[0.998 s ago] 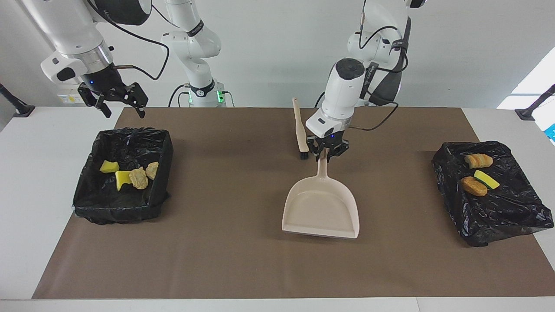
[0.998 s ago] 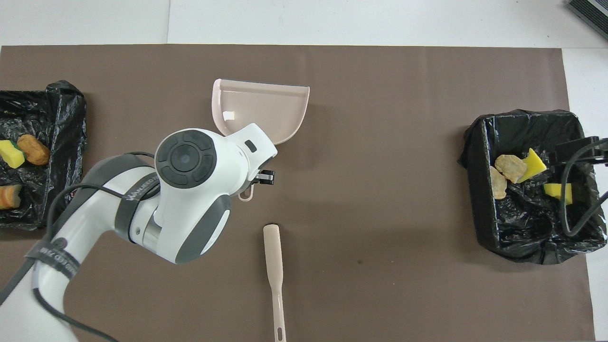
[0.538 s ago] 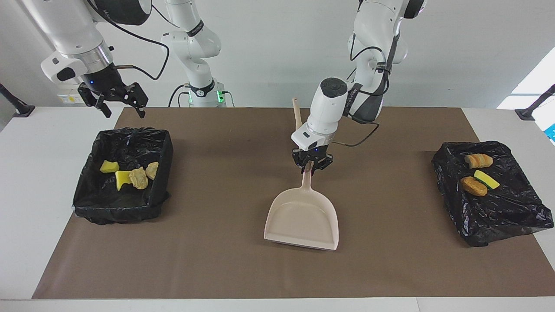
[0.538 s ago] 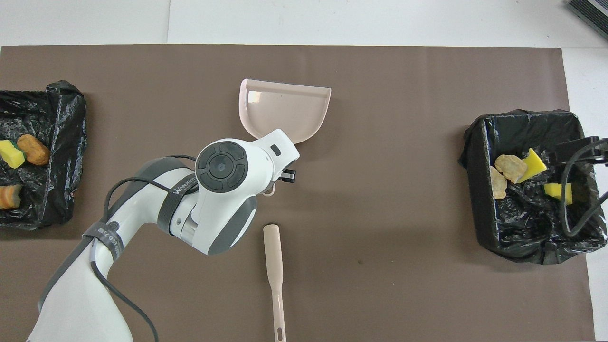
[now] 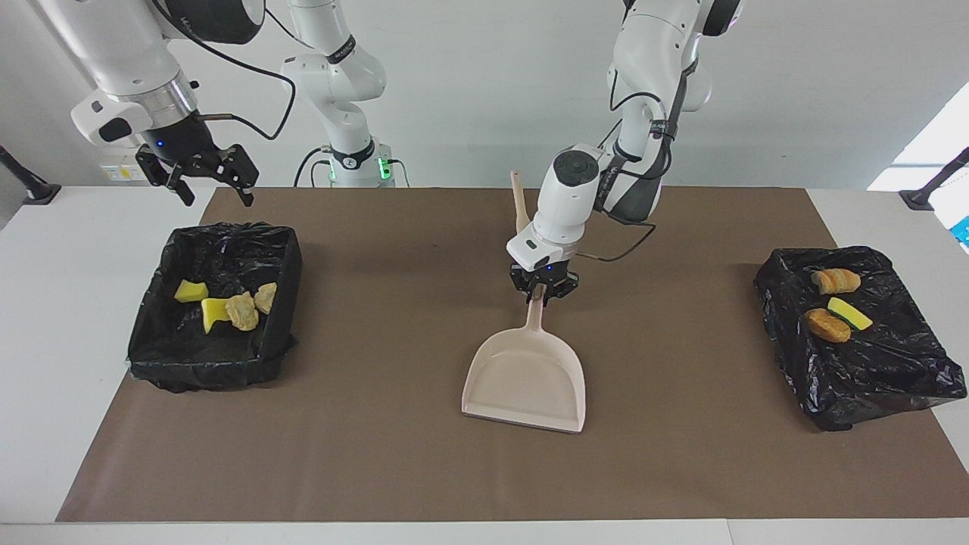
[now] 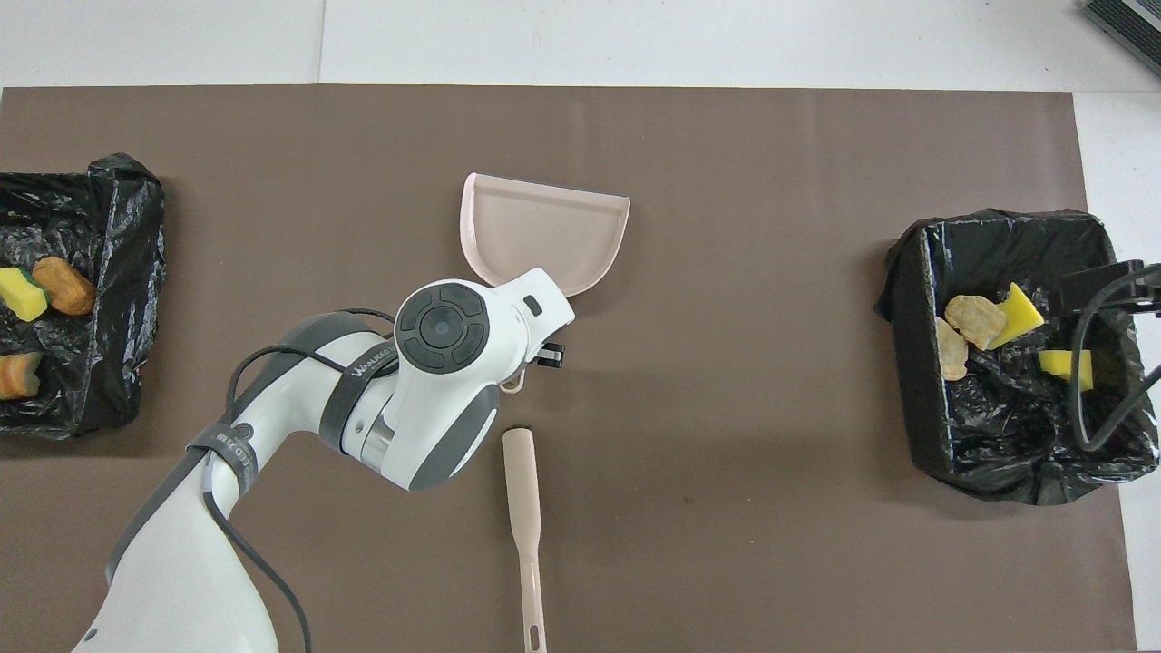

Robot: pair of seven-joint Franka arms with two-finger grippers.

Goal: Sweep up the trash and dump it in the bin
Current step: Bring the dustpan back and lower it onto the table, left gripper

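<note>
Brown mat is swept bare. Trash sits in two bins: bin at the right arm's end, bin at the left arm's. Dustpan looks empty mid-mat, handle toward the robots, left gripper clamped on it. Brush lies nearer the robots, half hidden from the front. Right gripper waits, spread wide, above its bin.

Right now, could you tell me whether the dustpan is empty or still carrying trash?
Empty: the dustpan shows only bare beige inside, in both views. The left gripper grips its handle.
</note>
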